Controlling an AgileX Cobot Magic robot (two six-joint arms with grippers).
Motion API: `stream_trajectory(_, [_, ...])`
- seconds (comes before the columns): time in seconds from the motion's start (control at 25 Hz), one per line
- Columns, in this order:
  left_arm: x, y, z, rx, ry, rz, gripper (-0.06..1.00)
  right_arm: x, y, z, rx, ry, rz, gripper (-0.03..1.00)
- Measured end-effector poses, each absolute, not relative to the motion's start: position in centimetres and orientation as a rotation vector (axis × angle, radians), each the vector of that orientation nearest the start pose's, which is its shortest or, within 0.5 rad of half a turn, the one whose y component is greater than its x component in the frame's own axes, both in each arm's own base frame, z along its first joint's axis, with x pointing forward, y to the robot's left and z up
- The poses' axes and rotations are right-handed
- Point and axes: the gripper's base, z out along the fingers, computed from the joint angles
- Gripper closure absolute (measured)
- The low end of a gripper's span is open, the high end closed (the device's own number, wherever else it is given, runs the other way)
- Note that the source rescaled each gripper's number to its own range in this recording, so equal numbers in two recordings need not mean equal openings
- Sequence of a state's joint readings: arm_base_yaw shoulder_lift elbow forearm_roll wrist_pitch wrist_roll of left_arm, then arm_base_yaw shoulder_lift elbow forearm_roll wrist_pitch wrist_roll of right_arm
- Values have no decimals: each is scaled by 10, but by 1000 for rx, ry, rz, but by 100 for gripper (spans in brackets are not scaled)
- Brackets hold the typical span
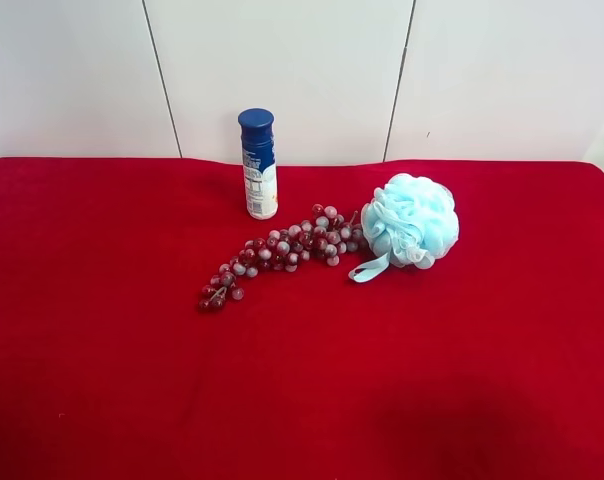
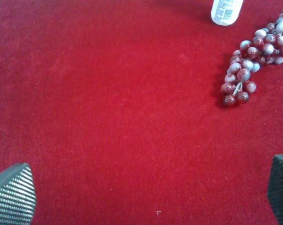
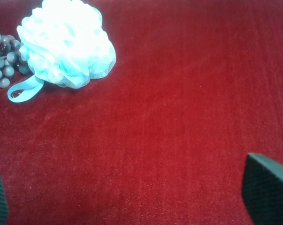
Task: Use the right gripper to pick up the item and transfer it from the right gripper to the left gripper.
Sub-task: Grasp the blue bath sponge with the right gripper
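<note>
Fluffy light-blue pouf (image 3: 66, 42) well apart from right claw (image 3: 132, 194), its fingers (image 3: 268, 187) spread wide, nothing held

Red cloth over the table (image 1: 102, 380), matt and velvety, short nap with faint fine ribbing up close. White plastic bottle with a dark-blue cap (image 1: 259, 165), smooth, slightly glossy, printed label round the body. Just beside the bottle, a bunch of red grapes (image 1: 282, 250): smooth round beads, dull sheen, whitish frosted bloom on many. Beyond the grapes from the bottle, a fluffy light-blue mesh bath pouf (image 1: 414, 220): gathered netting, soft, ruffled; pale-blue ribbon loop (image 1: 370, 268) flat and matt. Dark pads (image 3: 267, 190) of the right gripper (image 3: 131, 193), matt, finely textured, rubbery in look. Pads (image 2: 12, 199) of the left gripper (image 2: 146, 192) likewise matt, with rows of small raised dots. Behind the bottle, smooth white wall panels (image 1: 282, 70).
</note>
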State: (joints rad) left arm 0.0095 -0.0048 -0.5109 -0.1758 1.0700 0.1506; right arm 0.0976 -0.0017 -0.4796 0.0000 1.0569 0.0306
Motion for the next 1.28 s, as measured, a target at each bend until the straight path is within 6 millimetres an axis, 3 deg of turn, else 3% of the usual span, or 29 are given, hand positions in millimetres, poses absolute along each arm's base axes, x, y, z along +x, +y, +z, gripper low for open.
stream_trajectory(1.28, [-8,-14,281,154,2021,-109,-5,-2,0,272,-69,2060,79,-2])
